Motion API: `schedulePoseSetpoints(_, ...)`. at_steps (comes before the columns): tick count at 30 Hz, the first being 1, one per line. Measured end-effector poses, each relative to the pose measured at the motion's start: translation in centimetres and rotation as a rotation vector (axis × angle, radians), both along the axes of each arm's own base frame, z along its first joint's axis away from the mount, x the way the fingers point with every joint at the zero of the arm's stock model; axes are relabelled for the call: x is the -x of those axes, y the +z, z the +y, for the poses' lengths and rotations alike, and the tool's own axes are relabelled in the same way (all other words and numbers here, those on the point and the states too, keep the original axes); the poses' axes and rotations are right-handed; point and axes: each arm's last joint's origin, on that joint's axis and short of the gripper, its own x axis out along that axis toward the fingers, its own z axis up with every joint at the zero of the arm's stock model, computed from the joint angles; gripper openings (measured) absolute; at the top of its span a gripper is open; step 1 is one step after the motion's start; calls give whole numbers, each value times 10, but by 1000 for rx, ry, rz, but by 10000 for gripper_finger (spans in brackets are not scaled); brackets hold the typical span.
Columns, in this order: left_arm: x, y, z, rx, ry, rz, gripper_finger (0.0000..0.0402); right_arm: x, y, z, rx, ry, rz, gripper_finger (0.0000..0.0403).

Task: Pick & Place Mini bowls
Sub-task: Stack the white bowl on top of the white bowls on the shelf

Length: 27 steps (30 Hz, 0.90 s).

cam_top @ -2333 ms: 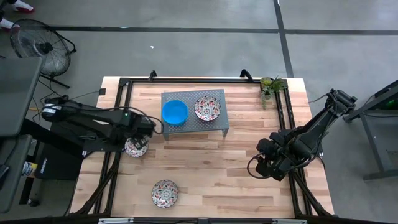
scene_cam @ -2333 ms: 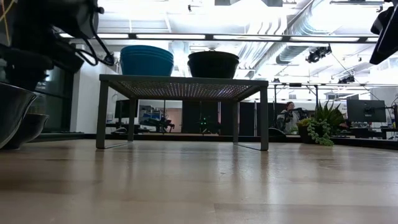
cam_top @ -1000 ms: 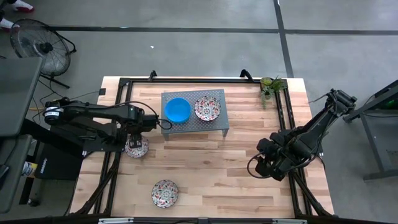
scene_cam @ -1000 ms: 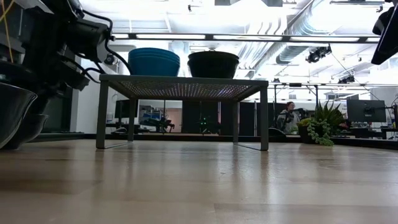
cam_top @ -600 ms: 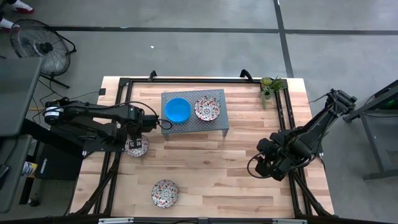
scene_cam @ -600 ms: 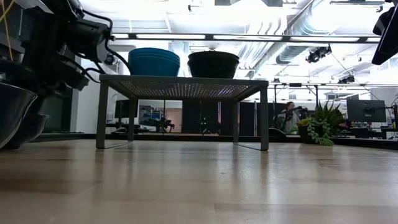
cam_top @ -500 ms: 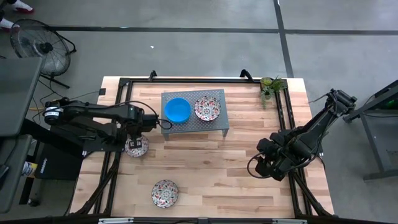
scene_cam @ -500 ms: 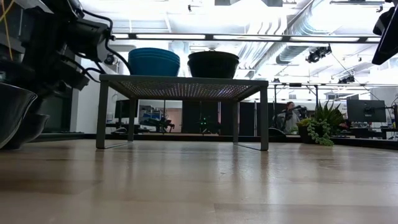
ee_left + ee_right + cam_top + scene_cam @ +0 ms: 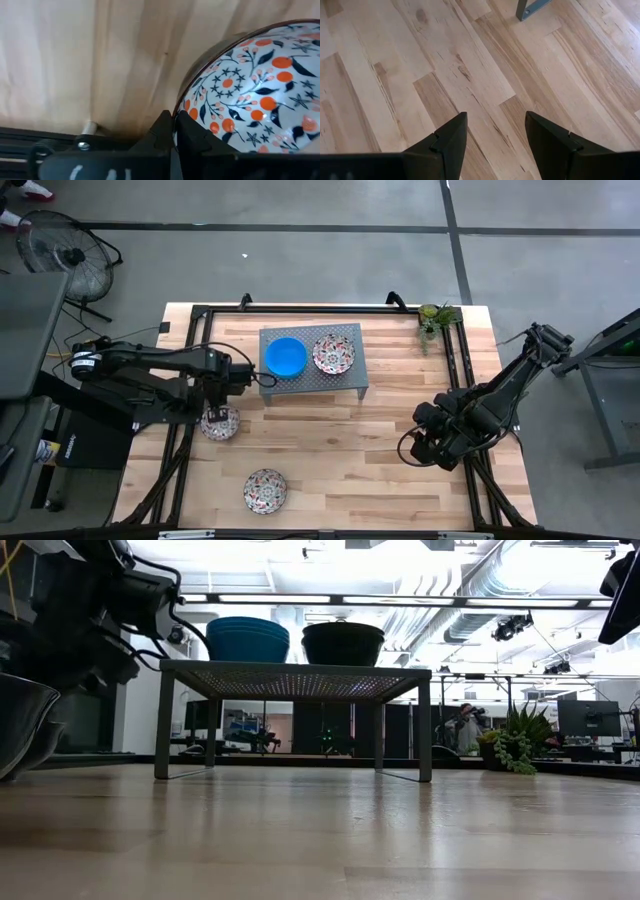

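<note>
At the table's left side, just off the near-left corner of the grey perforated metal stand, the left gripper has its two dark fingers pinched on the rim of a small white bowl with red-and-dark floral speckles. The left wrist view shows the fingers clenched with the rim caught between them; the bowl sits on the light wooden tabletop, or barely off it — cannot tell which.

Step in hand, by my reading: grasp just made, lift not yet begun. The next move likely calls for a straight lift clear of the wood, then a carry over the stand's edge to a free patch of its top. A thin rim pinch may let the bowl tilt, so a slow lift seems wise.

Right gripper waits well apart over bare wood at the right side, fingers spread, holding nothing.

Count, high view:
- floral bowls: three — one held, one on the stand, one near the front edge.
- plain bright blue round bowl: one seen from above; the low view suggests a stack, number not readable.
</note>
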Motion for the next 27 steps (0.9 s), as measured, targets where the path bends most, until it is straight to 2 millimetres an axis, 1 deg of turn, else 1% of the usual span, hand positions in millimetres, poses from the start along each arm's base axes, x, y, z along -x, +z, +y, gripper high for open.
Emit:
schedulePoseSetpoints(4,-2,6,0,23,2,-6,1,0,0,0,0,0,0,188)
schedulePoseSetpoints(10,-7,24,0,15,3,-22,1,0,0,0,0,0,0,188)
schedulePoseSetpoints(14,-10,31,0,24,13,-38,1,0,0,0,0,0,0,188)
schedulePoseSetpoints(19,-12,36,-1,65,20,-62,1,0,0,0,0,1,1,188)
schedulePoseSetpoints(27,-14,39,-2,112,30,-82,1,0,0,0,2,5,1,188)
